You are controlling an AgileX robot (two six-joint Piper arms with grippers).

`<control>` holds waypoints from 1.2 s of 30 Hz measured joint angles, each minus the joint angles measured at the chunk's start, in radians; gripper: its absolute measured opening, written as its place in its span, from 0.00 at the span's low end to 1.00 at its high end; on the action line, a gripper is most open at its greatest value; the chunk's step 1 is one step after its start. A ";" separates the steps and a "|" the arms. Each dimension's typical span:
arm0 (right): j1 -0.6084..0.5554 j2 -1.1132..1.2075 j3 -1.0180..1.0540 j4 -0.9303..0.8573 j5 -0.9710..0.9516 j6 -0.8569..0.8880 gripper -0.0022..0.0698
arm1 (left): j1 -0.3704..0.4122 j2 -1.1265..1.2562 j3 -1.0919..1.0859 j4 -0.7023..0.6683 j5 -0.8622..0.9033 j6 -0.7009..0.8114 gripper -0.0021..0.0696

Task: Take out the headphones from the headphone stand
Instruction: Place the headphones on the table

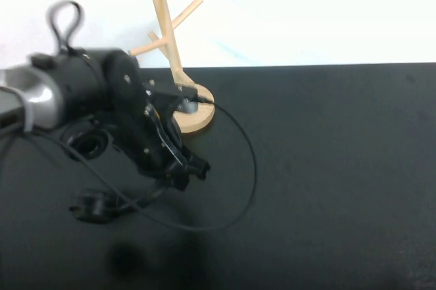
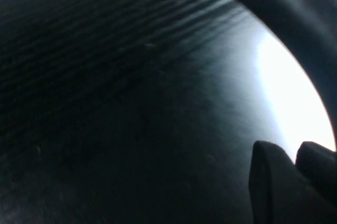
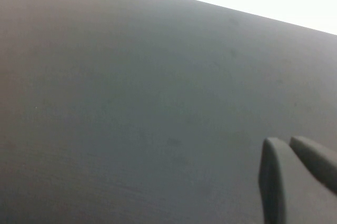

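Black matting covers the table (image 1: pixel 340 167) under a white wall. At the upper left of the high view, the wooden headphone stand (image 1: pixel 167 24) holds nothing on its pegs. The headphones (image 1: pixel 92 205) hang in the air at lower left, their thin band (image 1: pixel 245 160) curving toward the stand's base. The left gripper (image 1: pixel 187 167) holds them, fingers (image 2: pixel 274 182) closed on the band. The right gripper (image 3: pixel 295 171), clenched and empty, stays over bare table. A careless retreat could snag the headphones on the stand.

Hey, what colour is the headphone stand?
Light natural wood; the headphone stand shows best in the high view.
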 joint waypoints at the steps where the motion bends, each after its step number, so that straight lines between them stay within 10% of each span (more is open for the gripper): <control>1: 0.000 0.000 0.000 0.000 0.000 0.000 0.02 | 0.000 0.025 0.000 0.008 -0.017 -0.002 0.10; 36: 0.000 0.000 0.000 0.000 0.000 0.000 0.02 | -0.073 0.266 -0.113 -0.026 -0.048 0.014 0.18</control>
